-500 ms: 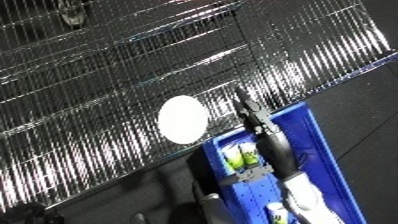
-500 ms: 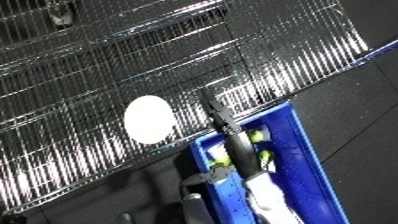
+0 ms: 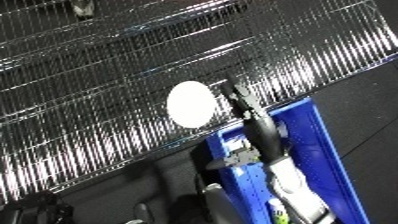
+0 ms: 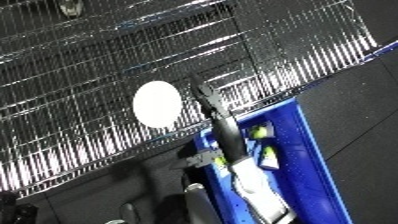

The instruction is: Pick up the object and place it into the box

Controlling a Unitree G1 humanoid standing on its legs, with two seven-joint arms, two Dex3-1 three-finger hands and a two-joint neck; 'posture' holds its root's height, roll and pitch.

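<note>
A white round object (image 3: 191, 103) lies on the wire shelf (image 3: 98, 75). My right hand (image 3: 251, 116) reaches up from the lower right, its straight black fingers (image 3: 236, 92) just to the right of the white object. I cannot tell whether they touch it. The hand is open and holds nothing. Its white forearm (image 3: 289, 182) passes over the blue bin (image 3: 317, 135), which stands below the shelf edge. Yellow-green items (image 4: 260, 132) lie inside the bin. My left hand is out of sight.
Wire shelving fills the upper and left parts of the view, with a raised wire rim (image 3: 293, 75) along its near edge. Dark floor (image 3: 364, 105) lies to the right of the bin. Dark robot parts (image 3: 133, 215) show at the bottom left.
The whole picture has shifted slightly, so the camera moved. My right hand has moved left, closer to the white object, its fingers nearer the object's right edge.
</note>
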